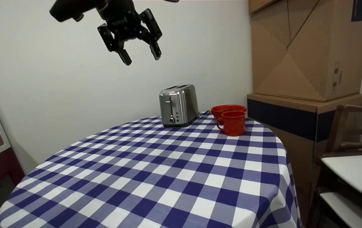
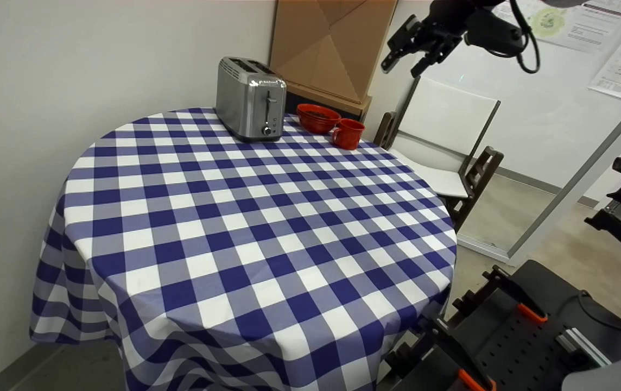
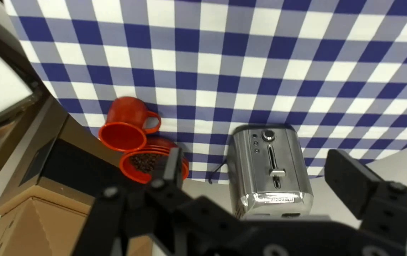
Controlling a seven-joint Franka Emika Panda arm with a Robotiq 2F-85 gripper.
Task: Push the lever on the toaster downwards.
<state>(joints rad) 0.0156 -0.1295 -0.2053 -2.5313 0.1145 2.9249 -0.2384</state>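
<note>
Our jaws stand apart, grasping nothing, well above the worktop (image 1: 155, 167). The lever (image 3: 277, 172) sits high in its slot (image 3: 271, 156) on the toaster (image 1: 179, 106). We'd best clench first, land atop the lever, then press straight down, lest the toaster tip.

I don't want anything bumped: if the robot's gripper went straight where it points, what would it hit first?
Most likely the checked tablecloth, just in front of the toaster. The gripper points down that way, but depth is hard to judge, so it might clip the toaster instead.
</note>
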